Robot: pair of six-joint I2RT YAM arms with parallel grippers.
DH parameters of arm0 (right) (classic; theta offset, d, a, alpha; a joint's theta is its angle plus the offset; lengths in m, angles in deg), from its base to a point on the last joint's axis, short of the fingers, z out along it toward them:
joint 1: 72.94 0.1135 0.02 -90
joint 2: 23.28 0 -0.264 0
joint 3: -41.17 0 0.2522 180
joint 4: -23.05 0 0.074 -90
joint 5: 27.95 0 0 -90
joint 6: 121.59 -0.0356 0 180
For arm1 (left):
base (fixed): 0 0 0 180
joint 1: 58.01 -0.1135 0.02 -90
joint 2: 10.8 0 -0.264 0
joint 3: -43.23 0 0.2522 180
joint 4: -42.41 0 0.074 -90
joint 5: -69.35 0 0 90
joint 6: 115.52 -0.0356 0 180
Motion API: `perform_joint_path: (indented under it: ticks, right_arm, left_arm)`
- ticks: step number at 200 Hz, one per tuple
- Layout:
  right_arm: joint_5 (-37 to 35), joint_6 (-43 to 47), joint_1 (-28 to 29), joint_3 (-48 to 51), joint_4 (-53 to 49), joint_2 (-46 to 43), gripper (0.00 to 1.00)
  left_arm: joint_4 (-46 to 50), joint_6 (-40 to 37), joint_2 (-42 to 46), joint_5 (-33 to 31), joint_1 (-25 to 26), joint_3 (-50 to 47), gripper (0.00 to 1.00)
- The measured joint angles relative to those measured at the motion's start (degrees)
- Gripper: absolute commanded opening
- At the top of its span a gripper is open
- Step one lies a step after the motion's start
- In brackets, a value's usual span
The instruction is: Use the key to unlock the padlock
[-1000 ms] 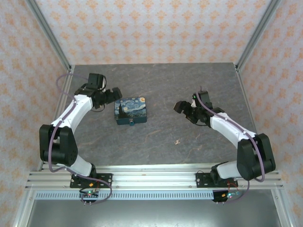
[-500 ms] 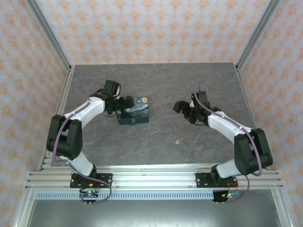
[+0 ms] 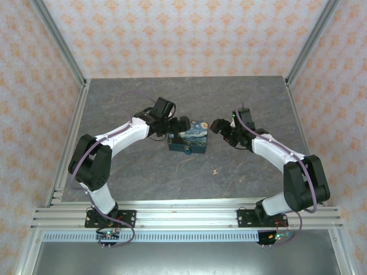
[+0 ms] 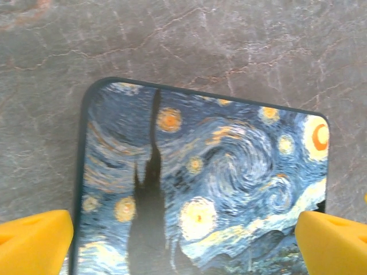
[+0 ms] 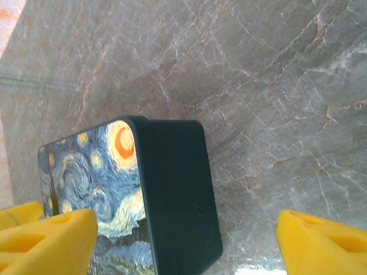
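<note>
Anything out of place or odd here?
Only minor things: the blue box printed with a swirly night-sky painting sits slightly askew on the grey marbled tabletop, and a tiny pale item lies loose nearby, too small to identify.

I've bare table (image 3: 189, 94) up top and below — mid-frame the box (image 3: 189, 139) blocks the gap between left gripper (image 3: 179, 126) and right gripper (image 3: 220, 127).
</note>
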Motion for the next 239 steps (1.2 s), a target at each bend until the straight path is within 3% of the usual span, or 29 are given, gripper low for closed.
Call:
perform_joint_path:
  ticks: [62,147,239]
  right_arm:
    - [3.17,-4.39,-0.15,0.09,5.60,4.79,0.80]
    - [6.60,-13.90,1.60,-0.13,15.21,12.07,0.78]
    - [7.87,-20.57,3.39,-6.21,20.98,18.45,0.77]
  left_arm:
    - [-0.74,2.25,0.76,-5.27,2.43,-1.20,1.00]
    - [-0.22,4.59,10.49,-12.00,-2.84,-6.84,1.00]
    - [1.79,10.97,15.21,-16.22,-2.93,-15.54,1.00]
